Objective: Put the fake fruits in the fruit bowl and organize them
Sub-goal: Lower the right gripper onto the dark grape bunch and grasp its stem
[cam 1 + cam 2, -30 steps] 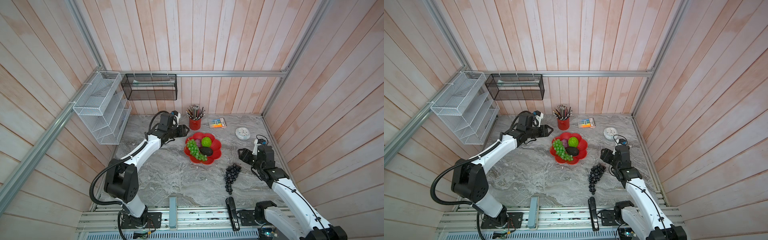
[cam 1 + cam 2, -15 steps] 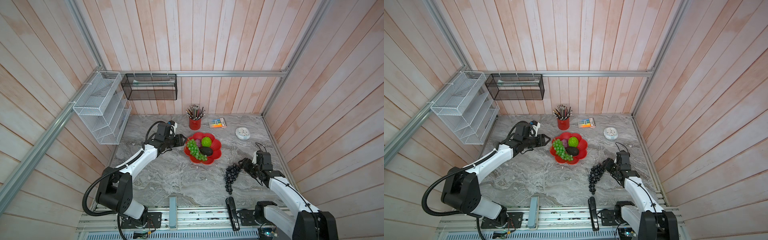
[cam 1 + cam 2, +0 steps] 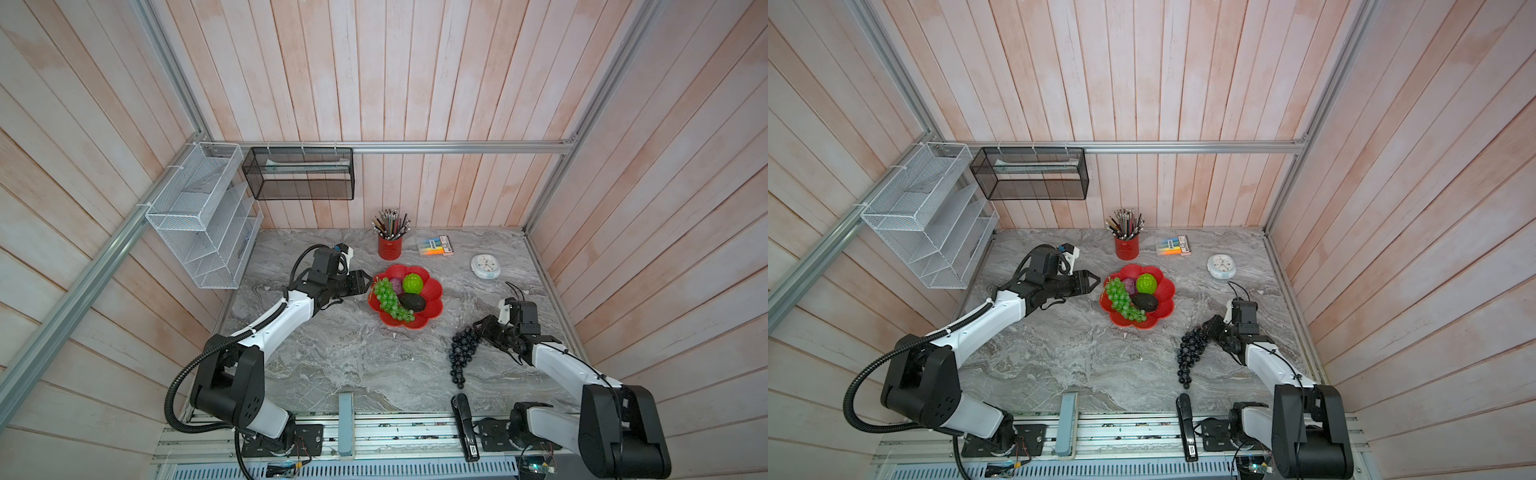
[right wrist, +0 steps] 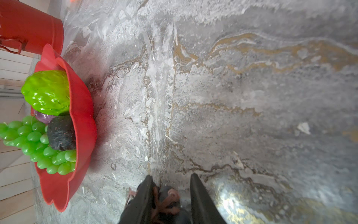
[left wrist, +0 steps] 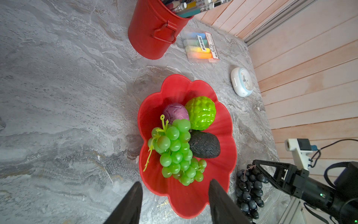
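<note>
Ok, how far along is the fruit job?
Done: green grape bunch, purple ball, bumpy lime-green ball and avocado lie in the fruit bowl. In hand: right gripper straddles the purple-black grape bunch at its stem, not yet clamped. Left: lifting that bunch into the bowl.
</note>
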You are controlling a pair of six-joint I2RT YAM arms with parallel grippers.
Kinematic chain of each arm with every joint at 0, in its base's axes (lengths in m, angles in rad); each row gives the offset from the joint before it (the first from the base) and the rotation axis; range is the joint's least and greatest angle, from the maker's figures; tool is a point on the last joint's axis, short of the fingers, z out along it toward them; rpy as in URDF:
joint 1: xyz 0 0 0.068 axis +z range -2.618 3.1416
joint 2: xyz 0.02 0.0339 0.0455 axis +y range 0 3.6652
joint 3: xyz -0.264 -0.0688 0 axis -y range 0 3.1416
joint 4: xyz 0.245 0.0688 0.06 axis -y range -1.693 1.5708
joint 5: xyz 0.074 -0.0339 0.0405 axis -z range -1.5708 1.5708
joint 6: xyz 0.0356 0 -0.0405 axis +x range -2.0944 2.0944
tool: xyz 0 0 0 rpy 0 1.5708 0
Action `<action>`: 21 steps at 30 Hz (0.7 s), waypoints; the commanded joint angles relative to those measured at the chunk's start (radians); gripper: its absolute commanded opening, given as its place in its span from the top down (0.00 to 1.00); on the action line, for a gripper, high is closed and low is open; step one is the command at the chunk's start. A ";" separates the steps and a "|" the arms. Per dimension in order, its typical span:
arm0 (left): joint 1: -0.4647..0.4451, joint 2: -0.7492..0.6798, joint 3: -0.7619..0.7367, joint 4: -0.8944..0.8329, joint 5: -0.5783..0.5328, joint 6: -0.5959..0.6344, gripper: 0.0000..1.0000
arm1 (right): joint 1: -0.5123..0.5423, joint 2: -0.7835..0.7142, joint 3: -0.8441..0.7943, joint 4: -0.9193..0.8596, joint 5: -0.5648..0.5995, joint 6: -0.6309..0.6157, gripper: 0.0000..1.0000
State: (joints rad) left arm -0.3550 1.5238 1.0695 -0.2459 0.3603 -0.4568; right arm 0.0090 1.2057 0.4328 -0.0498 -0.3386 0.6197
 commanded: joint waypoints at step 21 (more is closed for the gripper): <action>0.005 -0.009 0.008 -0.019 -0.025 -0.003 0.43 | -0.012 -0.010 0.011 0.119 -0.034 -0.083 1.00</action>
State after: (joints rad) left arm -0.3534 1.5238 1.0695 -0.2481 0.3527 -0.4572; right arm 0.0010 1.2457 0.4416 0.0742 -0.3904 0.5674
